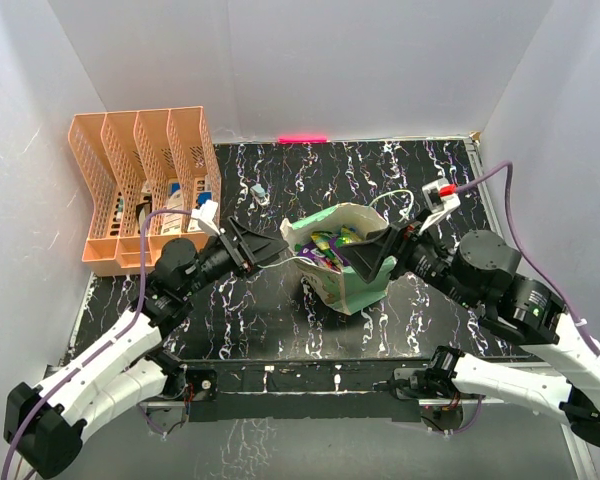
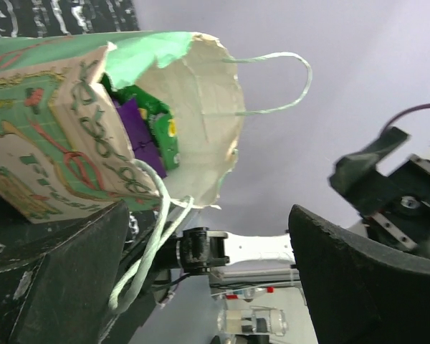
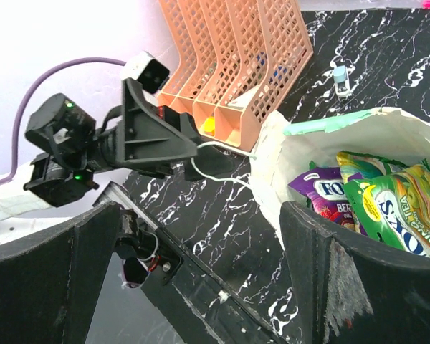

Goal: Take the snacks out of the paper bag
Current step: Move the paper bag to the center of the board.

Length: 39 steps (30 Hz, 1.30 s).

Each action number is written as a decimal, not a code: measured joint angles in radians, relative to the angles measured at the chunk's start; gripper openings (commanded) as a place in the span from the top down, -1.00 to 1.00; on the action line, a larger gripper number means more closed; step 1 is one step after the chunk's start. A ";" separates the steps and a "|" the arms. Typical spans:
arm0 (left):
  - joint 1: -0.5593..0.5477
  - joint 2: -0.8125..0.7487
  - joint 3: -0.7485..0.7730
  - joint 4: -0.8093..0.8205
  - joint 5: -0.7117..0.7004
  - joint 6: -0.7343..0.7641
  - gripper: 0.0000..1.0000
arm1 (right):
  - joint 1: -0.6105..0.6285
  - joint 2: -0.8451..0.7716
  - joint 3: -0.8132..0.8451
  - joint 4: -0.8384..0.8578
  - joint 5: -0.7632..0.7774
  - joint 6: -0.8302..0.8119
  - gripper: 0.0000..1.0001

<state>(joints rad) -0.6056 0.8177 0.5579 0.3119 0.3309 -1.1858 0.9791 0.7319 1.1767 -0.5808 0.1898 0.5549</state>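
Observation:
The paper bag stands at the table's middle with its mouth open. Snacks show inside it: a purple packet and a green-and-yellow one. They also show in the left wrist view. My left gripper is open just left of the bag. The bag's near string handle drapes along one of its fingers. My right gripper is open at the bag's right rim. One of its fingers is in front of the packets and the other is over the table.
An orange slotted file rack with small items in its slots stands at the back left. A small pale item lies on the black marbled table behind the bag. A pink tape strip marks the far edge. White walls enclose the table.

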 measured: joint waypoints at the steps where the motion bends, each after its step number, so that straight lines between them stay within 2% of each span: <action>1: 0.000 -0.010 -0.007 0.010 0.000 -0.011 -0.77 | 0.000 0.001 -0.006 0.001 0.000 0.000 -0.96; 6: -0.017 0.000 -0.013 0.093 0.022 -0.066 -0.72 | 0.000 0.017 -0.014 0.004 0.000 0.000 -0.96; 16: -0.061 0.043 0.040 0.129 0.027 -0.071 -0.63 | 0.000 0.023 -0.030 0.005 0.014 -0.001 -0.96; 21: -0.072 0.048 0.041 0.132 0.016 -0.069 -0.45 | 0.000 0.016 -0.030 0.006 0.023 0.000 -0.96; 25: -0.079 0.071 0.045 0.155 0.012 -0.070 -0.23 | 0.000 0.014 -0.030 0.006 0.025 0.000 -0.96; 29: -0.086 0.083 0.052 0.157 0.004 -0.071 0.23 | 0.000 0.014 -0.030 0.005 0.026 0.000 -0.96; 31: -0.086 0.080 0.061 0.137 -0.005 -0.064 0.28 | 0.000 0.013 -0.030 0.005 0.029 0.000 -0.96; 35: -0.087 0.074 0.132 0.006 -0.032 -0.024 0.67 | 0.000 0.010 -0.026 -0.023 0.048 -0.005 -0.96; 39: -0.087 0.063 0.220 -0.137 -0.072 0.020 0.88 | 0.000 0.024 0.029 -0.139 0.116 -0.014 -0.96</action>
<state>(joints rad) -0.6922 0.8803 0.7780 0.1749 0.2588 -1.1656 0.9791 0.7563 1.2057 -0.7200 0.3058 0.5407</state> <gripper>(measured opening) 0.123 0.981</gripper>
